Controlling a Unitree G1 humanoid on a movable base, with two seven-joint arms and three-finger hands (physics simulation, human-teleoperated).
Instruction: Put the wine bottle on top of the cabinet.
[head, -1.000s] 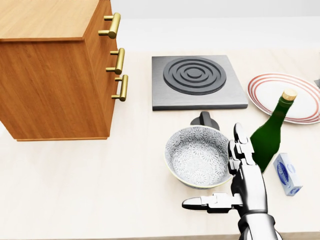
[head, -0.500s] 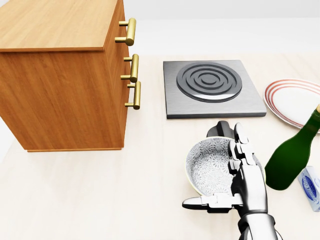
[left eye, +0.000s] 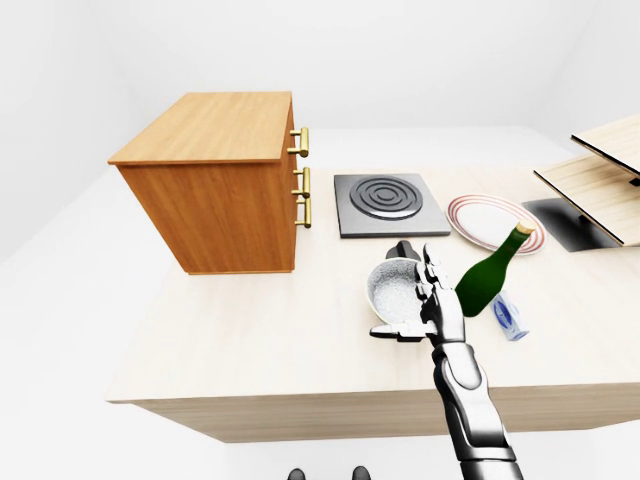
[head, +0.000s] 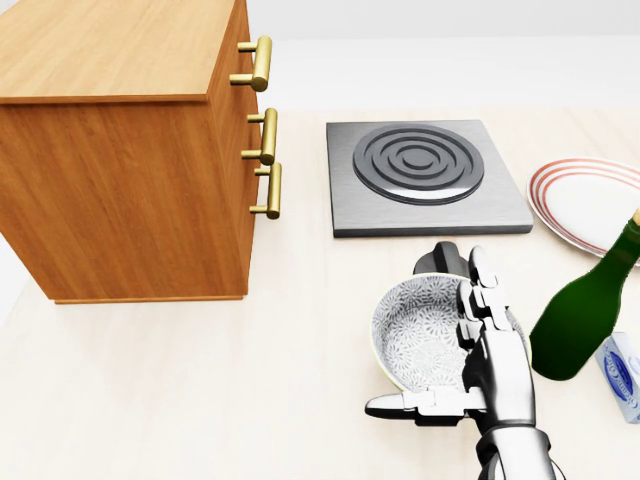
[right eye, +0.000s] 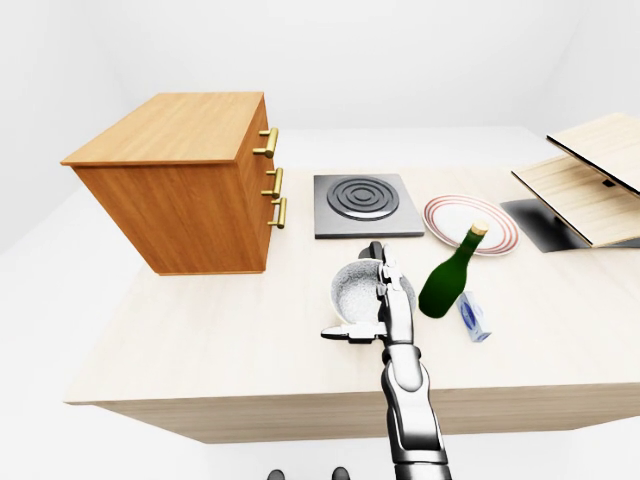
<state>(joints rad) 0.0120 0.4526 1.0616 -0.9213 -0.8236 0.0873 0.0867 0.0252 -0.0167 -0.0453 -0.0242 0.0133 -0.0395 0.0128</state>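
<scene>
A: Where is the wine bottle (right eye: 448, 275)?

B: On the counter (right eye: 200, 330), toward the right of the eye views. It is green with a cork in the neck, and it leans, neck tipped up and to the right. It stands well apart from the cabinet (left eye: 220, 180), which sits at the left of the counter.

A: Is anything holding it?

B: No. The right robot hand (head: 470, 350) is just to the left of the bottle and not touching it. Its fingers (head: 482, 290) point straight up in the head view and the thumb juts out to the left, so the hand is spread wide with nothing in it. The left robot hand shows in none of the views.

A: What lies around the bottle?

B: A patterned bowl-shaped pan (head: 425, 335) with a dark handle is just left of the hand, partly behind the fingers. A small blue and white carton (left eye: 508, 316) lies just right of the bottle's base. Above it in the views is a white plate (left eye: 490, 220) with red rings, and left of that a square hotplate (head: 425, 175). The cabinet is wooden, with three brass handles (head: 262, 120) on its right face and a bare top.
</scene>
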